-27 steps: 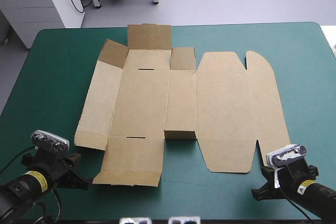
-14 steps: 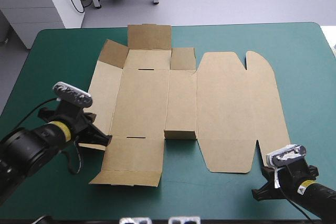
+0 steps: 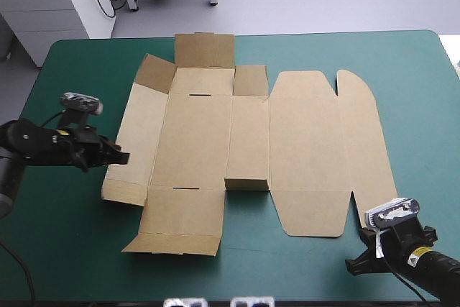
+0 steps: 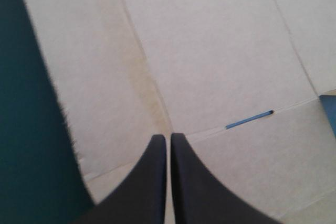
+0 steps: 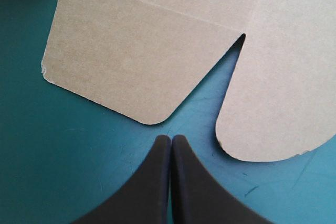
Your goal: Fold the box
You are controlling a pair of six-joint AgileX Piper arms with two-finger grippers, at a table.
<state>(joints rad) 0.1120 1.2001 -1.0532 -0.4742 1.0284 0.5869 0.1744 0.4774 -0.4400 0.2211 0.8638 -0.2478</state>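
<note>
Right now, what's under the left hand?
The left hand, shut, is over the box's left side panel, by a fold line and a slot. Teal-green table cover shows beside the panel. The board beneath the hand is in plain view, and the hand isn't touching it.

We're getting bright, soft, even light from overhead here. The box (image 3: 244, 141) only throws thin shadows onto the teal-green cover (image 3: 402, 77), mostly along its near flaps. Its raised flaps at the far-left corner look darker inside. In the right wrist view, a narrow dark line hugs its rounded flaps.
</note>
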